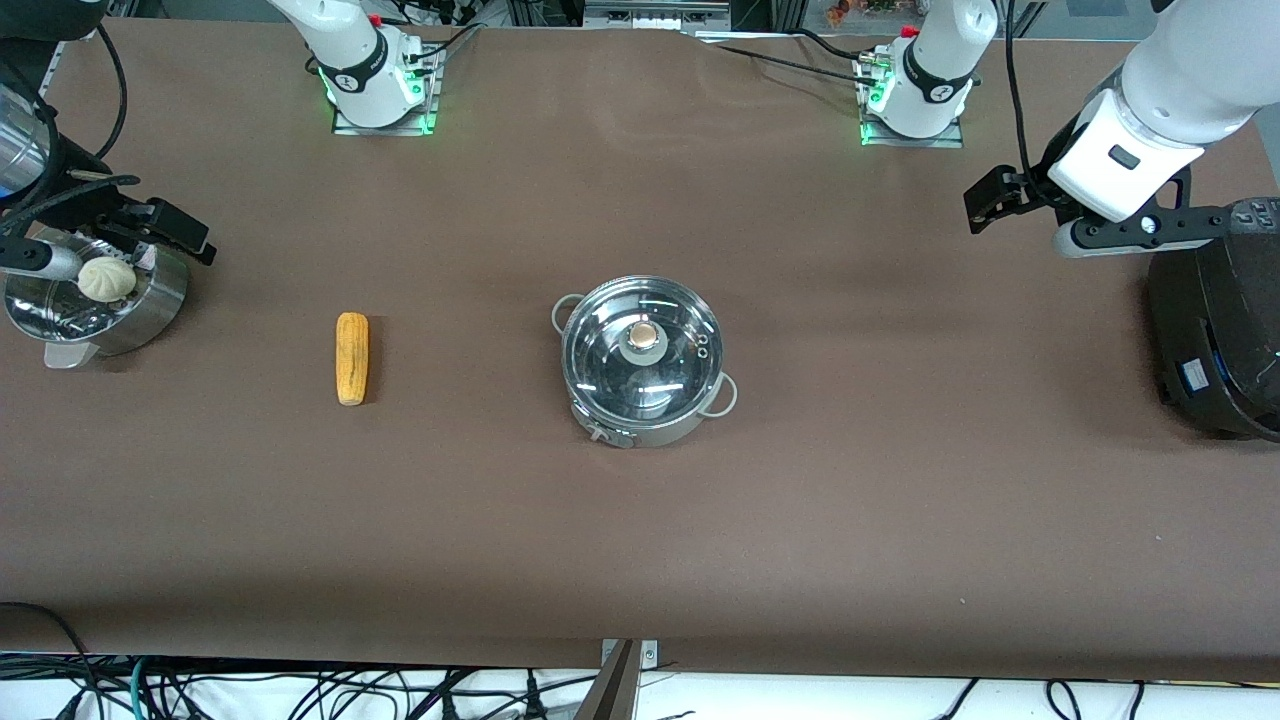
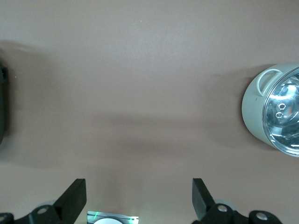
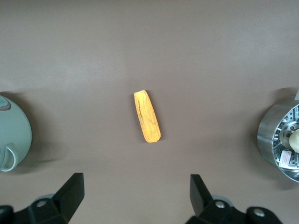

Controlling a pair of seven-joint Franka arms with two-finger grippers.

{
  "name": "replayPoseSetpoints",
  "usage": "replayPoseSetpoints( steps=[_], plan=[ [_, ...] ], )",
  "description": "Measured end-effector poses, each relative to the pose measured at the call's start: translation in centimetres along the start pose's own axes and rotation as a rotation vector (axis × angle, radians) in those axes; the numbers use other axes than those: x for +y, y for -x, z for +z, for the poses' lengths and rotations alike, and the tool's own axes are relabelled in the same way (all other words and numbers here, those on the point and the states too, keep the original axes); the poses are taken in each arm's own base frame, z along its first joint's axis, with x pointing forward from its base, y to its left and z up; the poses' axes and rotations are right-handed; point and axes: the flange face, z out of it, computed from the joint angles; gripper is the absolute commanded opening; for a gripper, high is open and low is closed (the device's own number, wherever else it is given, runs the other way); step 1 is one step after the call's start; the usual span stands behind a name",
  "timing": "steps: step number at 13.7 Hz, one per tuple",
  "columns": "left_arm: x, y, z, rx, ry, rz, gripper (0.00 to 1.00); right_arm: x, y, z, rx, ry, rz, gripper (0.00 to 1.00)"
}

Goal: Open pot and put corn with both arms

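Both arms waited high: left gripper point(image 2: 139, 198) open beside the lidded pot point(image 1: 641, 360), right gripper point(image 3: 136, 198) open over the corn point(image 3: 147, 116) (each near its target).

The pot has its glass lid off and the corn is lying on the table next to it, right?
Not quite. The front view shows the clear glass lid on the pot, tan knob on top. The rest is right: the corn lies on the table beside it, toward the right arm's end.

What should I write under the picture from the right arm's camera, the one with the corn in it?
Open right gripper over the table, corn lying below, untouched.
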Motion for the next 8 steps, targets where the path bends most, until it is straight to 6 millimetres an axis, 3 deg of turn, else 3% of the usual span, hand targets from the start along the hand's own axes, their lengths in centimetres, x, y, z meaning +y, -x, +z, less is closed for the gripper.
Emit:
replayPoseSetpoints(
  steps=[8],
  plan=[
    [-5.4,-1.2,-0.1,-0.014,0.006,0.050,1.00,0.0,0.0,0.0,0.001,0.005,-0.004,1.00]
  ],
)
